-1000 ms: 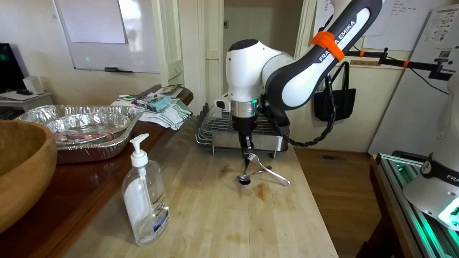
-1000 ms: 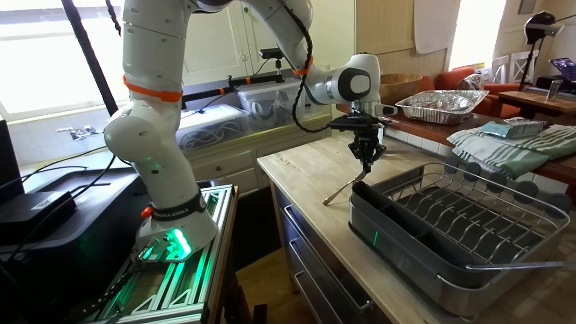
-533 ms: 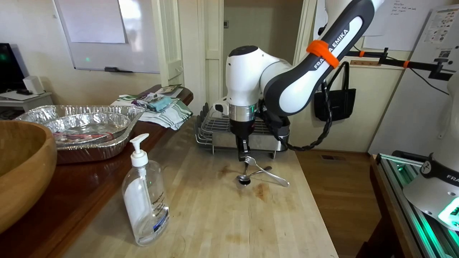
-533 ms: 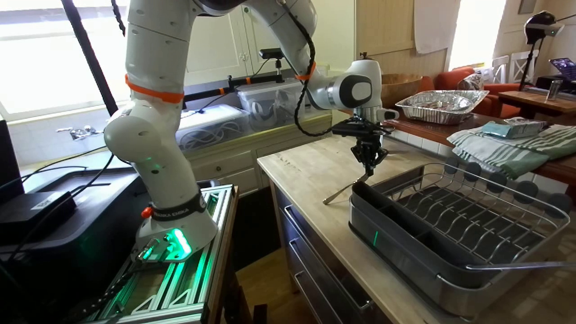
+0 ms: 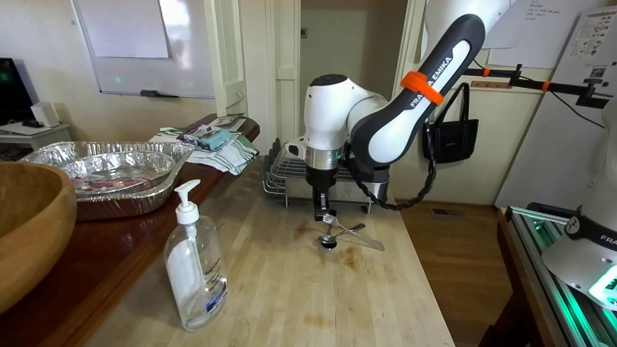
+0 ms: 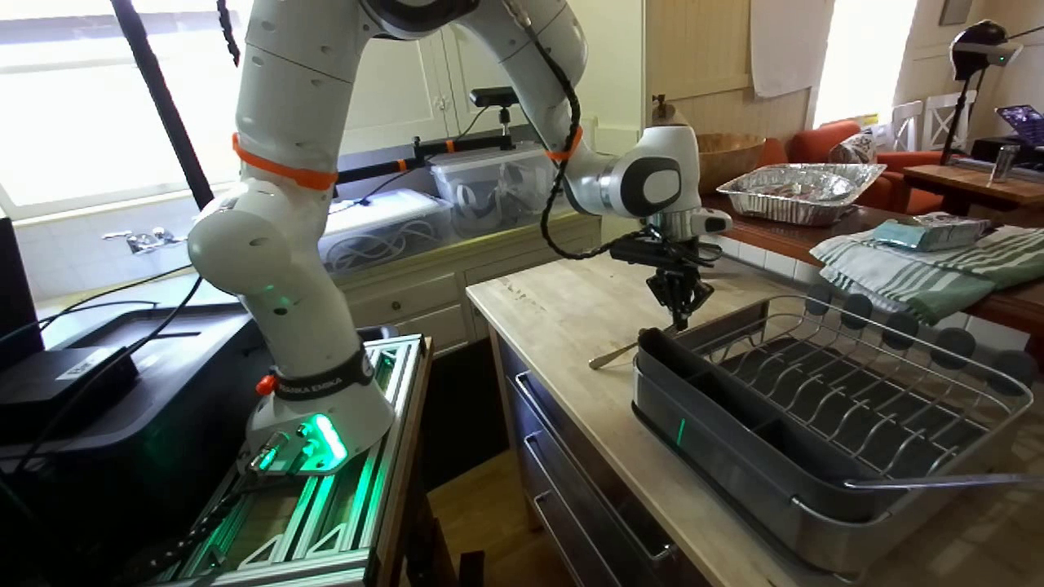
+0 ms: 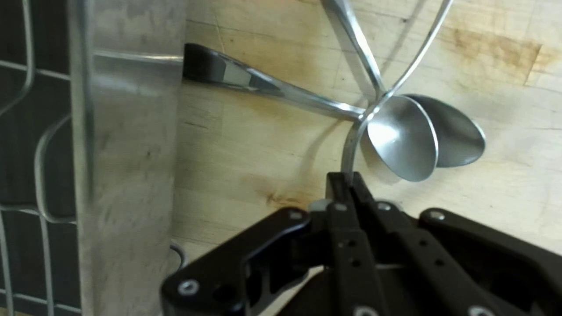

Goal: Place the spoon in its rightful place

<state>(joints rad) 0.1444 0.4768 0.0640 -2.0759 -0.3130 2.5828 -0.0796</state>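
Nearest in the wrist view, the black gripper (image 7: 348,179) pinches a fork (image 7: 351,142) between its fingertips. Below the fork, on the wooden counter (image 7: 246,145) just beside the dish rack (image 7: 131,175), lies a brighter spoon (image 7: 404,140), silvery and shiny, its handle slanting roughly along the rack. Its bowl overlaps a darker spoon (image 7: 459,134), grey-bowled, which points away from the rack, long axis crosswise, dark handle end at the rack's edge. The fork's tines, edge-on here, show separately in an exterior view (image 5: 331,220); in an exterior view with the rack's cutlery caddy (image 6: 718,424), the spoons are hard to make out.
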